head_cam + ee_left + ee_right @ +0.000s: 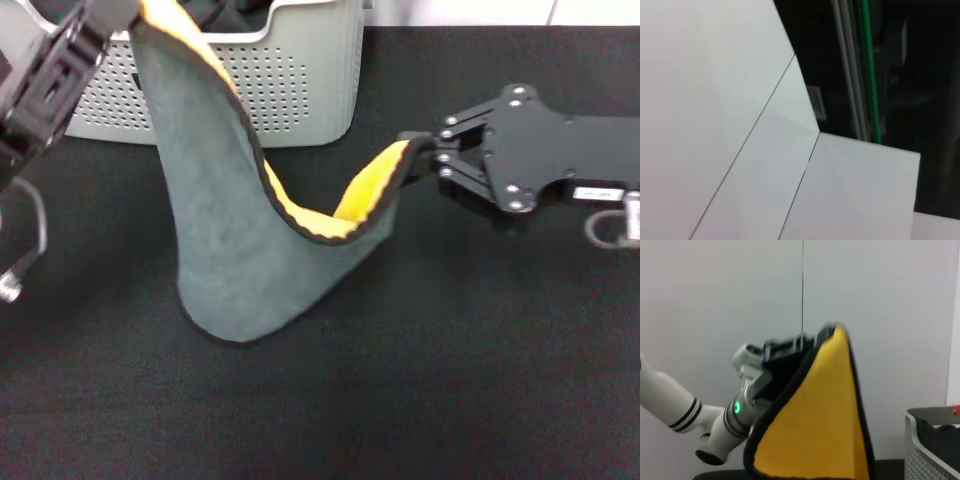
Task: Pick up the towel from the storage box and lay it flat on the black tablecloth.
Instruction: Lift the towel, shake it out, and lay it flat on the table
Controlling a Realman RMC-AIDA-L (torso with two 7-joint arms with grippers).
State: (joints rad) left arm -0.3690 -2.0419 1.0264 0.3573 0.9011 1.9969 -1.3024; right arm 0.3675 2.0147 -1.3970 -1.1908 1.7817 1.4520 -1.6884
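Observation:
The towel (210, 230) hangs stretched between both grippers, grey-green side towards the head camera and orange-yellow side showing along the sagging top edge. Its lower fold touches the black tablecloth (450, 350). My left gripper (128, 22) is raised at the upper left, in front of the storage box (300, 90), and is shut on one corner. My right gripper (418, 152) is lower, to the right of the box, shut on the other corner. In the right wrist view the towel's yellow face (815, 430) fills the middle, with the left gripper (805, 342) pinching its top.
The storage box (922, 450) holds a dark cloth bundle (940, 432). A grey cable loop (35, 230) hangs from the left arm over the tablecloth's left side. The left wrist view shows white panels and a dark area with a green strip.

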